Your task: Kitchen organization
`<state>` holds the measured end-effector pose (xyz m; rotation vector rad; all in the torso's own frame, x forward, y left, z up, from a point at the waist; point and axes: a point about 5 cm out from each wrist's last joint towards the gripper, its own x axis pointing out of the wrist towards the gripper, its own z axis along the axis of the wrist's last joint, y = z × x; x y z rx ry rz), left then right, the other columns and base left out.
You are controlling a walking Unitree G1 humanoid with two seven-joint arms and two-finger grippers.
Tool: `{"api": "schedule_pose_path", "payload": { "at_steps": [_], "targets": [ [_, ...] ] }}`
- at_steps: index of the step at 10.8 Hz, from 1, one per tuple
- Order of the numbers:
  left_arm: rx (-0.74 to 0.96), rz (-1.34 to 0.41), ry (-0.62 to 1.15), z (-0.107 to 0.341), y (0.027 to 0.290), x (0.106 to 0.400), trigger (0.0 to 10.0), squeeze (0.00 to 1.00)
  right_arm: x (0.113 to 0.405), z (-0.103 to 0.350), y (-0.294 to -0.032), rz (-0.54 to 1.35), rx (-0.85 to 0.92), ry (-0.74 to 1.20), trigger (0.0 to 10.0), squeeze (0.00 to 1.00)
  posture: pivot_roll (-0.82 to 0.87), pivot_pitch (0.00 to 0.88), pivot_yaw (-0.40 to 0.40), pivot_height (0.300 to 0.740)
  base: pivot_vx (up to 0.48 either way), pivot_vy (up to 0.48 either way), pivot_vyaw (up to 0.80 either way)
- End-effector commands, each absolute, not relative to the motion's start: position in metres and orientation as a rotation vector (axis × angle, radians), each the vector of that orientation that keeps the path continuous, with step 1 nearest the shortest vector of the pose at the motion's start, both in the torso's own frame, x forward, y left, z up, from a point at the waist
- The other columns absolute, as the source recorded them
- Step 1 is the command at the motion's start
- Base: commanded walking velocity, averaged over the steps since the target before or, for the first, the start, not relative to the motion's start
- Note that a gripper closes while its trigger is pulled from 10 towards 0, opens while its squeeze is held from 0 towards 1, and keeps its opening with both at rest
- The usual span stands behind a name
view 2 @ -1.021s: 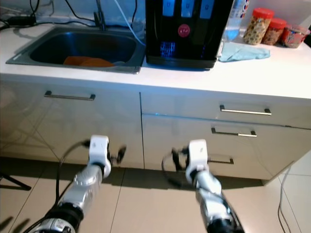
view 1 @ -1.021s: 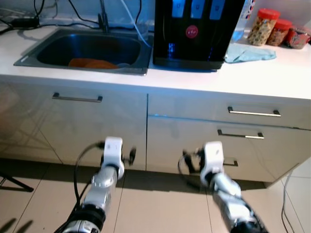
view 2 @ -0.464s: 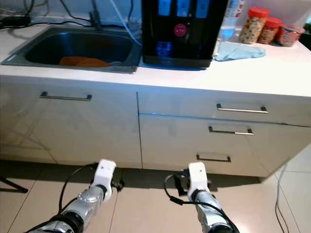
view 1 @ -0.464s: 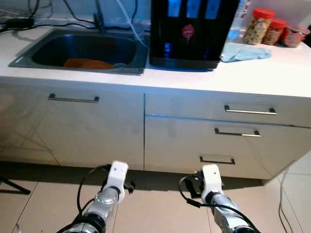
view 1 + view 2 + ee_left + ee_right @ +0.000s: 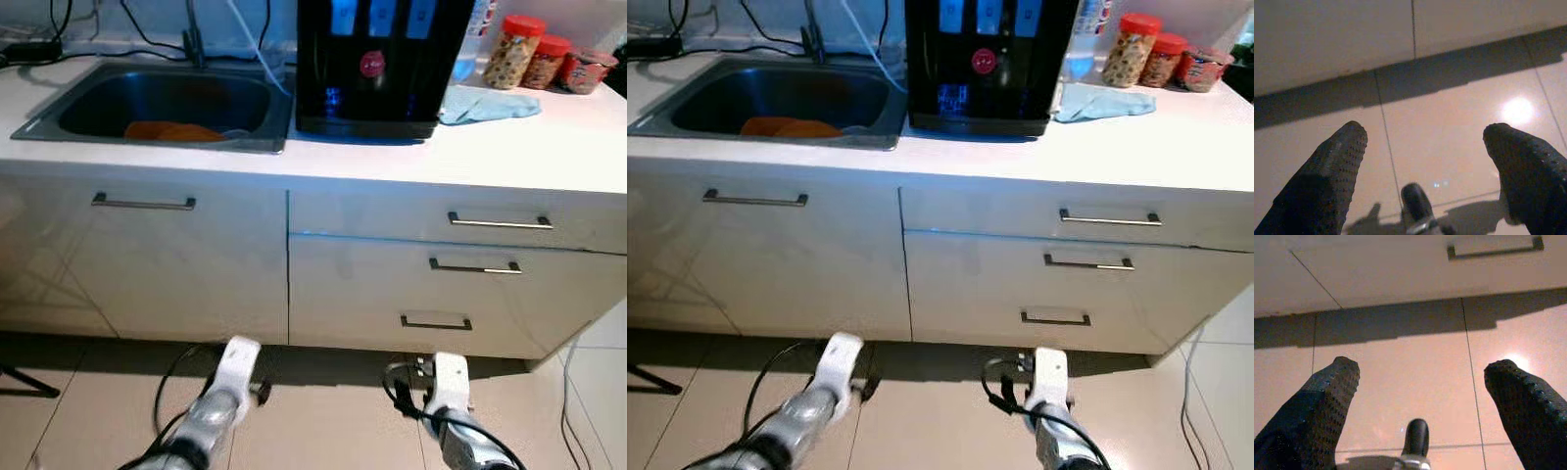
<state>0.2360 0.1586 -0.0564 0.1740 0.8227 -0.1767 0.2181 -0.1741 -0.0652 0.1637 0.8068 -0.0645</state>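
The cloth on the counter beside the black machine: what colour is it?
The cloth is light blue, clearest in the left eye view.

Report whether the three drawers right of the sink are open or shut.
Shut: the top drawer, middle drawer and bottom drawer all sit flush.

The table [image 5: 549, 147] is white, over glossy cream cupboard fronts [image 5: 186, 264] with silver bar handles [image 5: 500, 222]. A grey steel sink [image 5: 171, 98] holds something orange [image 5: 171, 130]. The water dispenser [image 5: 377, 64] is black with blue panels and a red round badge. A pale blue cloth [image 5: 487, 104] lies beside red-lidded jars [image 5: 519, 49]. The floor [image 5: 1449, 147] tiles are beige. Dotted black fingers [image 5: 1327, 401] mark each gripper.
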Motion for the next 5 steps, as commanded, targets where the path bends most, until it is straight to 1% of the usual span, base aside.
{"api": "schedule_pose_path", "payload": {
  "at_steps": [1, 3, 5],
  "targets": [
    [0.155, -0.17, 0.83, -0.0579, 0.1623, 0.2333, 10.0, 0.0, 0.2146, -0.0677, -0.1744, -0.093, 0.196, 0.823, 10.0, 0.0, -0.1, 0.0, -0.015, 0.74, 0.0, 0.0, 0.0],
    [0.171, -0.142, 0.844, -0.0608, 0.1694, 0.2281, 10.0, 0.0, 0.2103, -0.0704, -0.1773, -0.111, 0.209, 0.847, 10.0, 0.0, -0.1, 0.0, -0.02, 0.74, 0.0, 0.0, 0.0],
    [0.158, -0.123, 0.855, -0.0626, 0.1689, 0.2257, 10.0, 0.0, 0.2073, -0.0722, -0.1785, -0.105, 0.184, 0.863, 10.0, 0.0, -0.1, 0.0, -0.023, 0.74, 0.0, 0.0, 0.0]
  ]
}}
